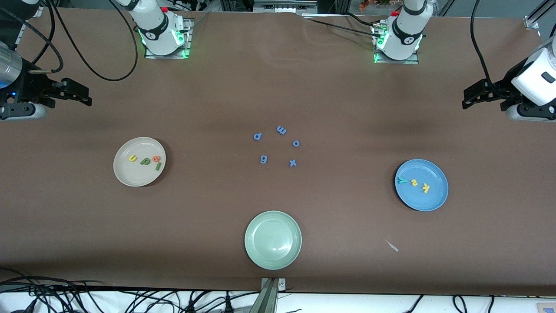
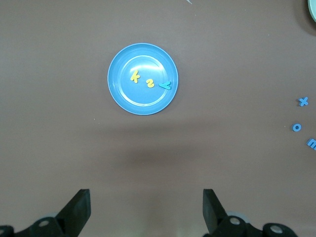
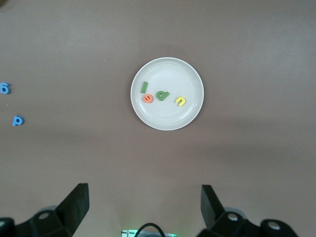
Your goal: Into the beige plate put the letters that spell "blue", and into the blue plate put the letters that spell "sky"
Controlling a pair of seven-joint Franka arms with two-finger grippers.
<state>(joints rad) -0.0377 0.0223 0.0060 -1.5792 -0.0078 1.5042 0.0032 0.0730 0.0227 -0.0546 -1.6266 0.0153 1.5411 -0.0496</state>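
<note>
From the front view, the beige plate (image 1: 139,161) lies toward the right arm's end of the tabletop with the orange e (image 1: 157,158), dark green b (image 1: 146,161), yellow u (image 1: 132,158) and green l (image 1: 158,166) in it; the blue plate (image 1: 421,184) lies toward the left arm's end, holding the teal y (image 1: 402,180), yellow s (image 1: 414,183) and yellow k (image 1: 426,188). Five periwinkle letters (image 1: 278,145) sit mid-tabletop, and a pale green plate (image 1: 273,240) lies near the front edge. The right hand (image 1: 82,99) and left hand (image 1: 471,99) wait high at either end. In the left wrist view, the left hand (image 2: 146,210) is spread wide and empty over bare tabletop near the blue plate (image 2: 142,78). In the right wrist view, the right hand (image 3: 144,207) gapes likewise — nothing held — near the beige plate (image 3: 167,93).
</note>
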